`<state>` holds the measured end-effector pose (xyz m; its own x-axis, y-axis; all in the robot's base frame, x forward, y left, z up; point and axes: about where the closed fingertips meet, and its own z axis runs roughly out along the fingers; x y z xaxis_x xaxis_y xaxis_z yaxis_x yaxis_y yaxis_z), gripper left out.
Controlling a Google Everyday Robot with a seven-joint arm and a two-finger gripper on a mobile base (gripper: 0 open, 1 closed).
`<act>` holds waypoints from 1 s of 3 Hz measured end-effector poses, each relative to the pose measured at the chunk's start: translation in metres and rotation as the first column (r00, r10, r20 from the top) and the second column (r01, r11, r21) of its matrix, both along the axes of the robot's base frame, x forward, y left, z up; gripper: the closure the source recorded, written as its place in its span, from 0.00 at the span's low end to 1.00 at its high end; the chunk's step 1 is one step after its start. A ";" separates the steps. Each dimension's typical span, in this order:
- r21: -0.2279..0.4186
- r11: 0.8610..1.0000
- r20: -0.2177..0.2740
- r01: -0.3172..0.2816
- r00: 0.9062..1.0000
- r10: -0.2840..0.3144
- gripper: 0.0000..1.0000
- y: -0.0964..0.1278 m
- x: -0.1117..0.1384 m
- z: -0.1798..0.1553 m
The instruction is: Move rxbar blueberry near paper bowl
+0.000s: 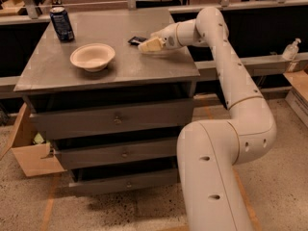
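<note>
The cream-white hand (150, 45) sits at two o'clock from the cream-beige paper bowl (92, 57), just beside the navy-black rxbar blueberry (136, 40). The bench (120, 73) is dull grey. The can (62, 24), at the bowl's eleven o'clock, is dark blue.

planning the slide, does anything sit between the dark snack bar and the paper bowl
Nothing visible does. The flat dark-wrapped snack bar lies beside the cream tool; bare grey tabletop runs from it to the round beige paper bowl. The blue drink can stands far left, off that line.
</note>
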<state>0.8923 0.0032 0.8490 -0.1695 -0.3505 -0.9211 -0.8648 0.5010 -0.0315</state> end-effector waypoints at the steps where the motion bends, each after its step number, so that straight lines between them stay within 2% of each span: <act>1: 0.007 1.000 -0.011 -0.001 1.000 0.002 0.39 0.001 0.000 -0.004; 2: 0.013 1.000 -0.016 -0.016 1.000 0.016 0.57 0.004 -0.003 -0.003; 3: -0.010 0.997 -0.004 -0.074 0.997 0.074 0.80 0.012 -0.015 0.001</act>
<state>0.8773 0.0151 0.8503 -0.1461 -0.3714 -0.9169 -0.8998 0.4350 -0.0328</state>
